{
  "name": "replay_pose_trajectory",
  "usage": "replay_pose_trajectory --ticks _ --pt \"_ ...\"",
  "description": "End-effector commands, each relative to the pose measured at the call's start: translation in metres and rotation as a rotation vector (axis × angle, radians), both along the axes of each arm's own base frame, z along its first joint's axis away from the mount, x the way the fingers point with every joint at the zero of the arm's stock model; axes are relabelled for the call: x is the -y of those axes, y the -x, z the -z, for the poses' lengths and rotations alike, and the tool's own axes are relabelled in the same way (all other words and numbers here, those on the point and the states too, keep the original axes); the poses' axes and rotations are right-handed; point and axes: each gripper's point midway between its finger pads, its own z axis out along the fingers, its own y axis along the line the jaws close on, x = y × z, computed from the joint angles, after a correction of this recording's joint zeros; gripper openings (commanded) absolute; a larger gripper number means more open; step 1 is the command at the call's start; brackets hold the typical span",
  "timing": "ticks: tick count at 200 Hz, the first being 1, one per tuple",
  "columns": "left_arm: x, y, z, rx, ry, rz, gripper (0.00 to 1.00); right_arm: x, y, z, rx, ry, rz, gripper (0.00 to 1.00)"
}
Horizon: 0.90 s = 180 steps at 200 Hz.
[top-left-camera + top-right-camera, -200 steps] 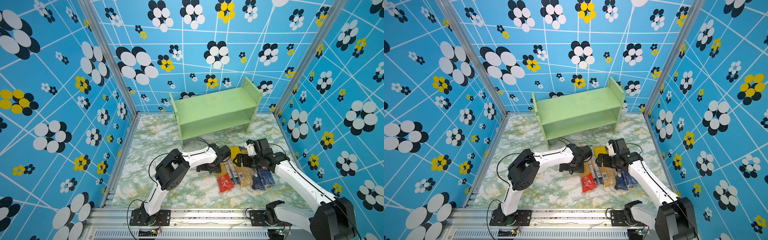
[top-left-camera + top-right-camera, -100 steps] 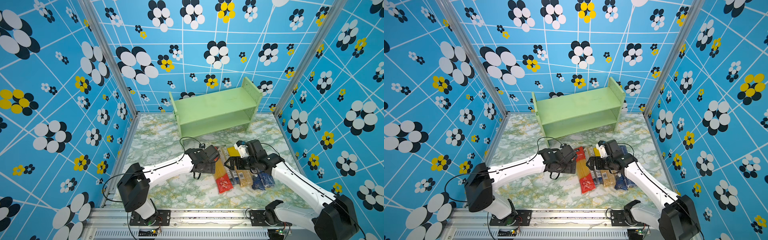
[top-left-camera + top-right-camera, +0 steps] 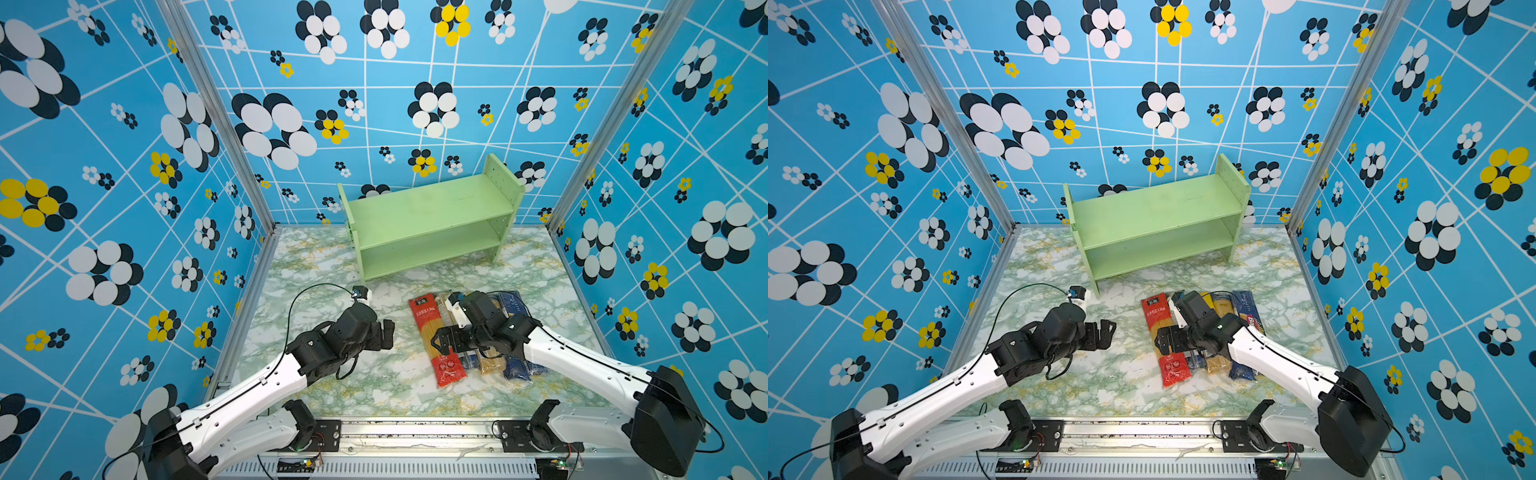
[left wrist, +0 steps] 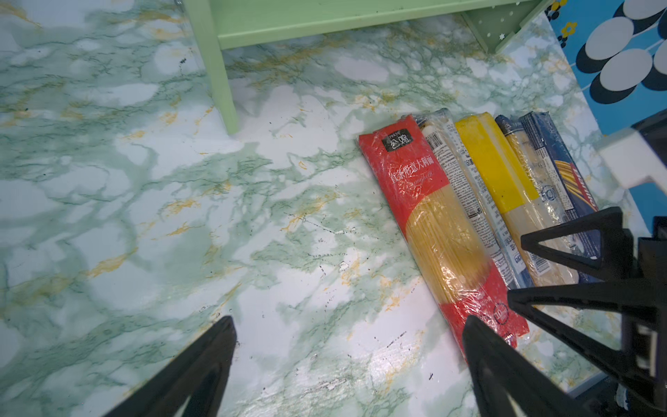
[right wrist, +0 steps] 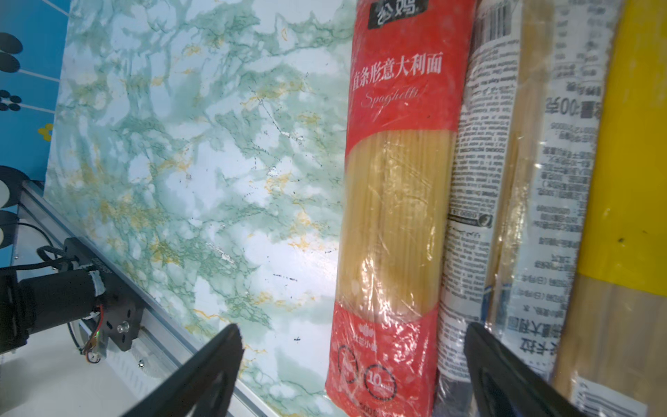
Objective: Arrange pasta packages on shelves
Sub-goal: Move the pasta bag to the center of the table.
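Right gripper (image 5: 353, 326): jaws spread wide and holding nothing. It is poised across the red spaghetti pack (image 5: 397, 173), with one finger on the table side and the other over the seam with the clear white-labelled pack (image 5: 480, 202). We judge it is aligned to pinch this outermost pack.
Left gripper (image 4: 348, 319): jaws apart and empty, over the bare marble-patterned table (image 3: 332, 266) beside the row.
Packs: five lie side by side, touching, on the table in front of the shelf. After the first two come the yellow pack (image 4: 494, 169), the brownish pack (image 4: 523, 162) and the dark blue Barilla pack (image 4: 563, 169).
Materials: glossy, crinkled film over stiff, straight strands. We expect it to be slippery.
Shelf (image 3: 428, 212): pale green, two tiers, both boards bare, with peg-holed side panels.
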Motion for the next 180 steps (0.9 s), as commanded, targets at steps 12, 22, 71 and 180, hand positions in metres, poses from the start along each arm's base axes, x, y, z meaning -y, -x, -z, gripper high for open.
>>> replay_pose_trajectory --ticks 12,22,71,180 --pt "-0.006 -0.003 -0.007 0.073 0.078 0.027 0.99 -0.008 -0.005 0.011 0.006 0.069 0.041 0.97" --pt "-0.01 -0.003 -0.006 0.074 0.088 0.019 0.99 -0.009 -0.005 0.014 0.007 0.083 0.045 0.97" --pt "-0.021 -0.003 -0.006 0.089 0.113 -0.009 0.99 -0.007 -0.007 0.019 0.011 0.105 0.051 0.98" --pt "-0.019 -0.004 -0.004 0.1 0.163 -0.006 0.99 -0.011 0.0 0.046 -0.045 0.165 0.02 0.96"
